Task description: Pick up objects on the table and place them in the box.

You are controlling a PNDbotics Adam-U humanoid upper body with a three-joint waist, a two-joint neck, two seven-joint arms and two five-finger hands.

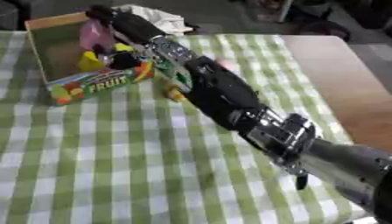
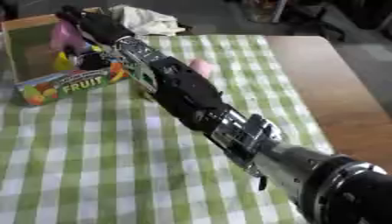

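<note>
My right arm stretches from the lower right up to the open cardboard box [image 1: 92, 83], whose front reads FRUIT. My right hand [image 1: 115, 19] hangs over the box's far side. A pink object [image 1: 96, 35] sits right beside and below the hand, inside the box; whether the hand holds it I cannot make out. A yellow piece [image 1: 90, 61] also lies in the box. On the cloth by the forearm lie a small yellow-orange thing [image 1: 174, 92] and a pink thing [image 2: 203, 68]. My left hand is out of sight.
A green-and-white checked cloth [image 1: 115, 153] covers most of the table; bare wood [image 1: 337, 78] shows along the right side. A white crumpled cloth [image 1: 157, 17] lies beyond the table's far edge, behind the box.
</note>
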